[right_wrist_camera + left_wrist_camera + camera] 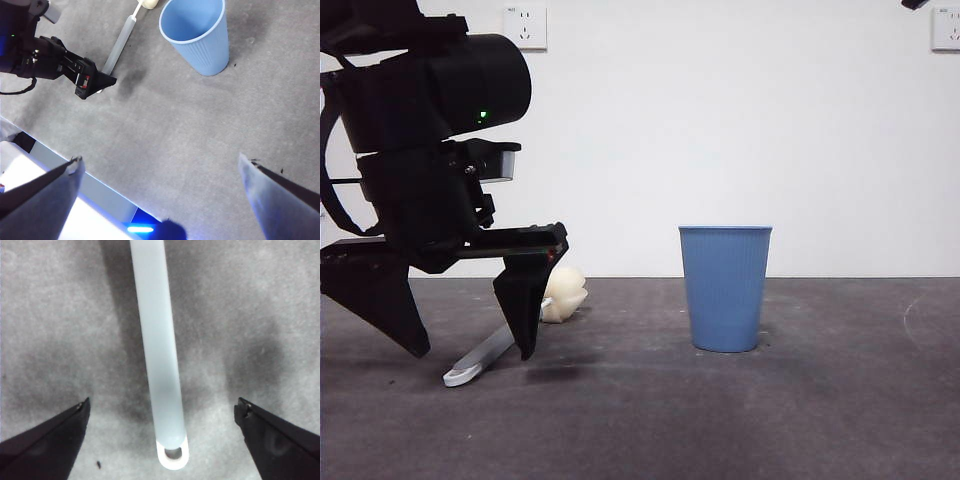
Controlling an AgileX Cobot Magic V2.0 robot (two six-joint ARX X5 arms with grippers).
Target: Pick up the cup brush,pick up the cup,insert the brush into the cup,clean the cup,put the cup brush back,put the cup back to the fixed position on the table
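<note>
The cup brush lies flat on the table [820,420], its grey handle [488,352] ending in a white loop [456,376] and its cream sponge head [563,293] at the far end. My left gripper [473,352] is open and low over the table, one jaw on each side of the handle near the loop, not touching it. The left wrist view shows the handle [157,340] and loop [173,454] between the open left gripper [161,405]. The blue cup [725,288] stands upright to the right. My right gripper [160,161] is open, empty and high above the table, looking down on the cup [197,35].
A white wall with two sockets [525,27] [946,28] stands behind the table. The right arm shows only as a black tip [915,4] at the top corner. The right wrist view shows the table's edge [60,160] with a pale surface beyond it.
</note>
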